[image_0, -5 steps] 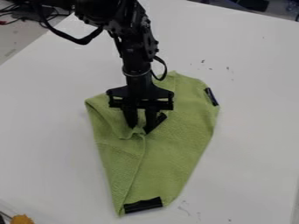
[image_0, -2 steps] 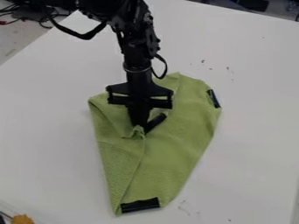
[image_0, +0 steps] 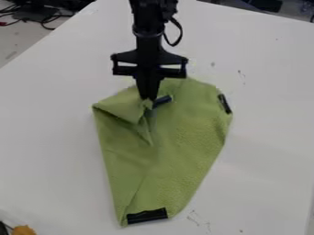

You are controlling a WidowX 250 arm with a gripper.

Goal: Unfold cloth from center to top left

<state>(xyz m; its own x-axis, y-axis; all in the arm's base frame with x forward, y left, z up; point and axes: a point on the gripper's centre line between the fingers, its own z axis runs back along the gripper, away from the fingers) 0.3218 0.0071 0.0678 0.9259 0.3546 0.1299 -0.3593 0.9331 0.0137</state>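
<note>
Cloth (image_0: 187, 137), green and partly folded, lies beneath and below the jaws on a white tabletop (image_0: 264, 151) as I work the black arm (image_0: 149, 39) from a distance. The jaws are closed together on a small raised pinch of fabric (image_0: 147, 103), with a dark corner tab (image_0: 162, 101) just beside them on the right. A second dark tab (image_0: 225, 103) lies farther off to the right of the jaws, and a third (image_0: 147, 215) marks the narrow end well below them. From the pinch, a crease slants down and away, and a fold bulges to the jaws' lower left.

I judge the unfolding to be only partly done: the corner in my grip has to go up and left, past the cloth's upper left edge. The pinch looks slight, and a quick pull could let the fabric slip from the jaws, dropping the corner in a crumple. Nothing visible pins the lower layer, so too low a drag could slide the whole cloth along rather than open it. Should I draw straight up instead of toward the upper left, the flap could bunch under the jaws or twist around the tab. Letting go too soon, before the flap clears the edge, risks the soft fabric flopping back toward the middle.
</note>
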